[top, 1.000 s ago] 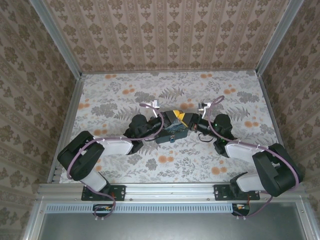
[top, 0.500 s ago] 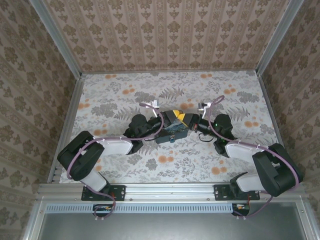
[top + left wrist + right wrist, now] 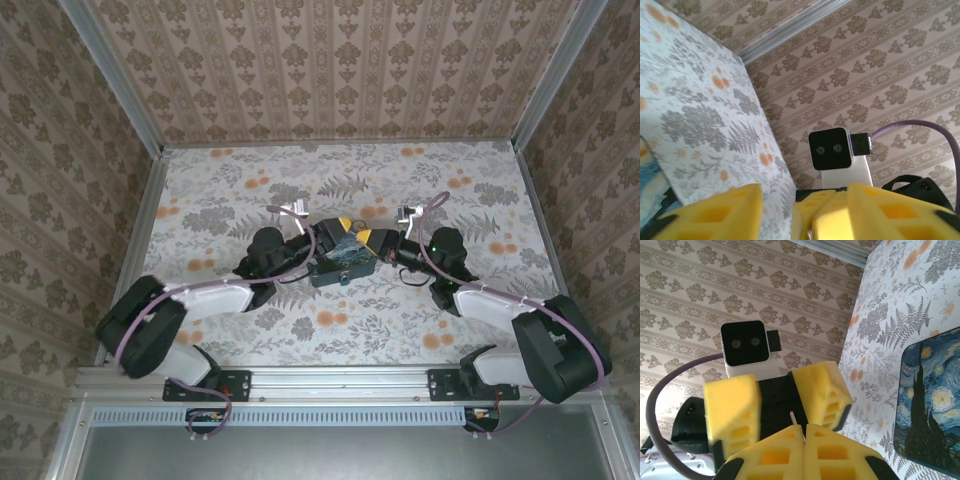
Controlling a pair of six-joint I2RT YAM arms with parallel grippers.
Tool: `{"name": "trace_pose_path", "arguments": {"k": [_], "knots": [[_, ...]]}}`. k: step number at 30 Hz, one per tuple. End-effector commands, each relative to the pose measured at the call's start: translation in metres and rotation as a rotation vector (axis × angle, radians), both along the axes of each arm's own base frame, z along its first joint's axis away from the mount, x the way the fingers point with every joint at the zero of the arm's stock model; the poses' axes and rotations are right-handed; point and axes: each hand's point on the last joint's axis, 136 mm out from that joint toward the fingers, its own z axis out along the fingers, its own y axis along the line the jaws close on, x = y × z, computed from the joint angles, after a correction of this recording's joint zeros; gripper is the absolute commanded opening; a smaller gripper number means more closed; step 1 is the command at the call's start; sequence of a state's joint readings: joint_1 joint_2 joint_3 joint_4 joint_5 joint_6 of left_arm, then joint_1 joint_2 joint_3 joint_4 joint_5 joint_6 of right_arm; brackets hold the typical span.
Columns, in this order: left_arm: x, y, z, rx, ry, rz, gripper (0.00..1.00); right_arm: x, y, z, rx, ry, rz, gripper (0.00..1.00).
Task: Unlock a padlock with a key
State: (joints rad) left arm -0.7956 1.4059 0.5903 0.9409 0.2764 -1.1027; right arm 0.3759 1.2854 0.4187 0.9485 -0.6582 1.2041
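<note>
Swung the left arm's elbow outward and lower since a second ago, toward the near left corner of the table (image 3: 200, 190), with the wrist drawn a little leftward; left the box (image 3: 343, 262) where it lay at mid-table. Meeting tip to tip above the box's far edge in the top view: left gripper (image 3: 342, 226) and right gripper (image 3: 372, 239). From the left wrist, holding yellow fingers (image 3: 715, 215) wide apart, with the right gripper's joined tips pushed in between them. From the right wrist, pressing both pads (image 3: 765, 457) flat together on a thin pale strip (image 3: 794, 420) poking out of the seam; cannot tell whether key or not. Facing that seam, the left gripper's spread fingers, one to each side. Find the padlock (image 3: 344, 276) as a tiny teal speck in the top view, at the box's near edge, touching or just beside it, cannot tell which. Apart from both sets of jaws: on the near side of the box, with the fingertips at the far side. Held by neither.
</note>
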Motion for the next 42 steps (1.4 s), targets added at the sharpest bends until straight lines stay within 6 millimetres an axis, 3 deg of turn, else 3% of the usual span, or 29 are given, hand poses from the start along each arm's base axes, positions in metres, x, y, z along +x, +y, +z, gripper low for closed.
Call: {"name": "trace_pose_path", "arguments": {"k": [1,6,8,14,20,24,28,36,42], "knots": [[-0.014,0.014,0.002,0.137,-0.051,0.016,0.62,0.005,-0.012,-0.011,-0.062,0.012,-0.050,0.00],[-0.041,0.031,-0.019,0.466,-0.073,0.026,0.79,0.006,-0.018,-0.025,-0.180,0.028,-0.062,0.00],[-0.052,0.031,-0.027,0.554,-0.075,0.009,0.82,0.007,-0.021,-0.031,-0.229,0.039,-0.064,0.00],[-0.081,0.012,-0.069,0.657,-0.042,-0.061,0.89,0.011,-0.026,-0.039,-0.281,0.055,-0.081,0.00],[-0.095,-0.010,-0.111,0.704,-0.007,-0.091,0.91,0.016,-0.026,-0.047,-0.309,0.062,-0.084,0.00],[-0.092,-0.015,-0.137,0.711,0.029,-0.077,0.92,0.018,-0.025,-0.055,-0.310,0.075,-0.079,0.00],[-0.084,-0.011,-0.150,0.723,0.046,-0.052,0.94,0.018,-0.023,-0.058,-0.304,0.078,-0.071,0.00],[-0.054,0.010,-0.153,0.698,0.068,0.007,0.95,0.021,-0.018,-0.059,-0.302,0.075,-0.066,0.00],[-0.035,0.020,-0.143,0.682,0.062,0.027,0.95,0.025,-0.010,-0.058,-0.297,0.074,-0.060,0.00]]}}
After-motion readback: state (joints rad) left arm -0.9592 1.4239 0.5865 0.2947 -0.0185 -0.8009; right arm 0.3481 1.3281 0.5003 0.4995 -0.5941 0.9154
